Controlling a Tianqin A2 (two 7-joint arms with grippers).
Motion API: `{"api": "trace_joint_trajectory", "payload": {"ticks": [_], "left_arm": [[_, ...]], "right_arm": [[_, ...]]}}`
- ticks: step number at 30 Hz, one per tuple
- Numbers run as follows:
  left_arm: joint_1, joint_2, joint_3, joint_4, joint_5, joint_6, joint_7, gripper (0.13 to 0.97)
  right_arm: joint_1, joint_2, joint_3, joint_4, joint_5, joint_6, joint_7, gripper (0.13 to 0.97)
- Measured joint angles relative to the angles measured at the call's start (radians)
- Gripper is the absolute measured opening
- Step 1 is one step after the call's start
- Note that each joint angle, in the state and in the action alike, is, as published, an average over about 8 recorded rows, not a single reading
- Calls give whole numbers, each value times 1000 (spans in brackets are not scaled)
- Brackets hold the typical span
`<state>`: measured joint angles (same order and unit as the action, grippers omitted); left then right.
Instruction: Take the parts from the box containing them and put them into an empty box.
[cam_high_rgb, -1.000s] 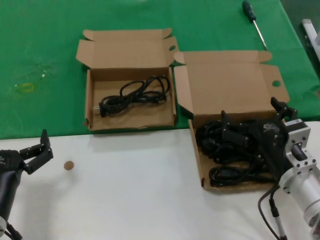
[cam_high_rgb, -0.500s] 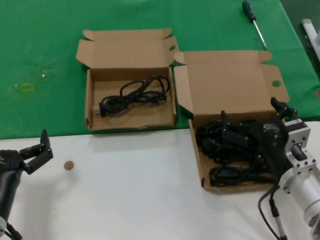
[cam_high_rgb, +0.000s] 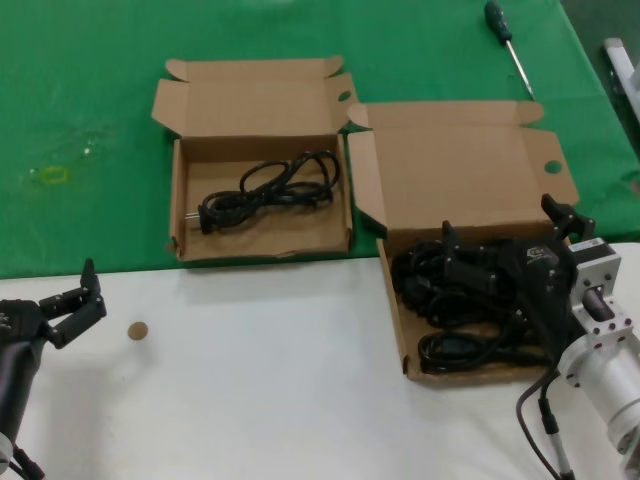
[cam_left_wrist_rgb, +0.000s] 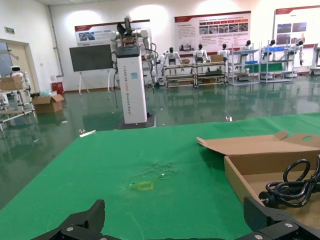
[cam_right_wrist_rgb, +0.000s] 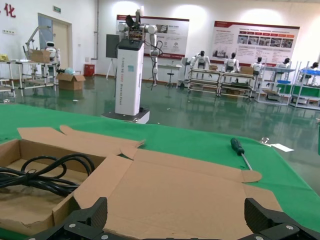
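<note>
The low-walled box with the broad lid (cam_high_rgb: 460, 170) lies at the right and holds several black power cords (cam_high_rgb: 435, 290). My right gripper (cam_high_rgb: 498, 218) hangs open just above these cords, facing the lid (cam_right_wrist_rgb: 175, 185), and holds nothing. The smaller, taller-walled box (cam_high_rgb: 178, 200) at the left holds one coiled cord (cam_high_rgb: 268, 188), which also shows in the left wrist view (cam_left_wrist_rgb: 295, 185) and the right wrist view (cam_right_wrist_rgb: 40, 177). My left gripper (cam_high_rgb: 68, 290) is open and empty over the white table at the near left, far from both boxes.
A green cloth (cam_high_rgb: 90, 100) covers the far half and a white table top (cam_high_rgb: 260, 400) the near half. A green-handled screwdriver (cam_high_rgb: 508, 45) lies at the back right. A small brown disc (cam_high_rgb: 138, 330) lies near the left gripper.
</note>
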<state>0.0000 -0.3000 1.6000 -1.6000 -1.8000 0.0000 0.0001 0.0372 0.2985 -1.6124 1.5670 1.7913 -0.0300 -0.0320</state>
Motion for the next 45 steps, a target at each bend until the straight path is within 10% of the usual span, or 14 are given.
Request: {"api": "trace_joint_trajectory", "payload": {"ticks": [45], "left_arm": [[0, 0, 0, 0, 0, 0, 0, 966]], "right_arm": [[0, 0, 0, 0, 0, 0, 0, 966]]}}
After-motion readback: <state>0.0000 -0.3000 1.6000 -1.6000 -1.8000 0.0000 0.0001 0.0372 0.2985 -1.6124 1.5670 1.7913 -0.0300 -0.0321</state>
